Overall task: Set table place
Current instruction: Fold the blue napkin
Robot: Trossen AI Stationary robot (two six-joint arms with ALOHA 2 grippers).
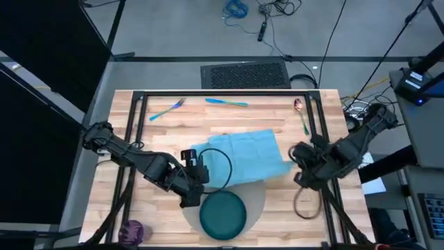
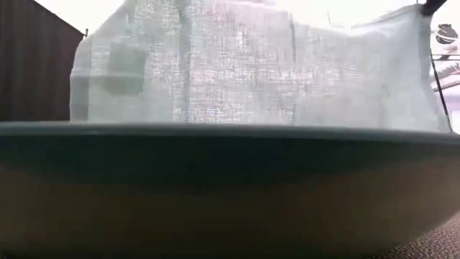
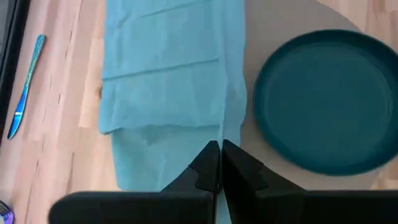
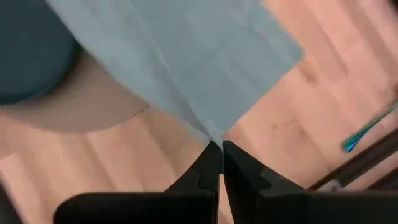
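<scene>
A light blue napkin [image 1: 243,154] is held up over the middle of the table [image 1: 166,135], behind the dark teal plate [image 1: 223,213] that sits on the round grey mat [image 1: 258,196]. My left gripper [image 1: 198,169] is shut on the napkin's near left corner and my right gripper [image 1: 297,154] on its near right corner. In the low view the napkin [image 2: 251,65] stands like a curtain behind the plate's rim [image 2: 230,144], which hides its lower edge. A blue-handled fork [image 1: 166,109], knife [image 1: 226,102] and spoon [image 1: 300,114] lie along the far edge. A purple cup [image 1: 132,230] is at the near left. My left gripper pinches the napkin's near edge at its left corner [image 3: 222,127] between its two shut fingers, coming slanting from the near left. The cloth spreads away from the fingers with its fold creases showing. My right gripper pinches the napkin's near right corner [image 4: 214,134] between its two shut fingers, coming from the table's right side. The cloth fans out from the fingertips, over the wood and the mat's edge.
A black cable loops over the napkin and mat by my left gripper [image 1: 225,167]. My right gripper's cable loops over the table at the near right. The black frame rails [image 1: 316,118] run along the table's sides. Bare wood lies left of the napkin.
</scene>
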